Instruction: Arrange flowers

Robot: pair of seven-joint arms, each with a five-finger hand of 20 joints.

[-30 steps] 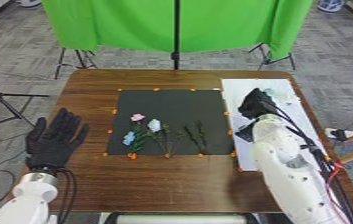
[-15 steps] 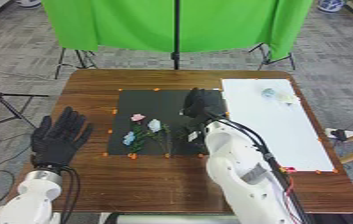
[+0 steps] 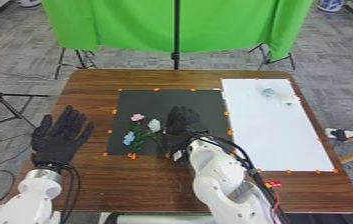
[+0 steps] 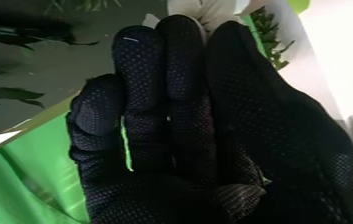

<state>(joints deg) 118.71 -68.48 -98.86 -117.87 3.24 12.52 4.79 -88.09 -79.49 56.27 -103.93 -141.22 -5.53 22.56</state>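
Note:
In the head view my right hand (image 3: 183, 119) is over the black mat (image 3: 172, 96), just right of a white flower (image 3: 155, 125). A pink flower (image 3: 138, 117) and a blue flower (image 3: 129, 137) lie left of it. The right wrist view shows my right hand (image 4: 168, 135) mostly closed, fingers close together, with white petals (image 4: 219, 9) beyond the fingertips; whether they touch, I cannot tell. A pale blue flower (image 3: 268, 92) and another white flower (image 3: 288, 100) lie on the white board (image 3: 275, 135). My left hand (image 3: 57, 140) rests open at the table's left.
Orange markers edge the mat and board on the brown table (image 3: 137, 185). Dark leaves (image 4: 17, 32) are near my right hand in the right wrist view. A green cloth (image 3: 128, 30) hangs behind the table's far edge.
My right hand has swung left from the white board to the black mat, near the white flower. My left hand has shifted slightly.

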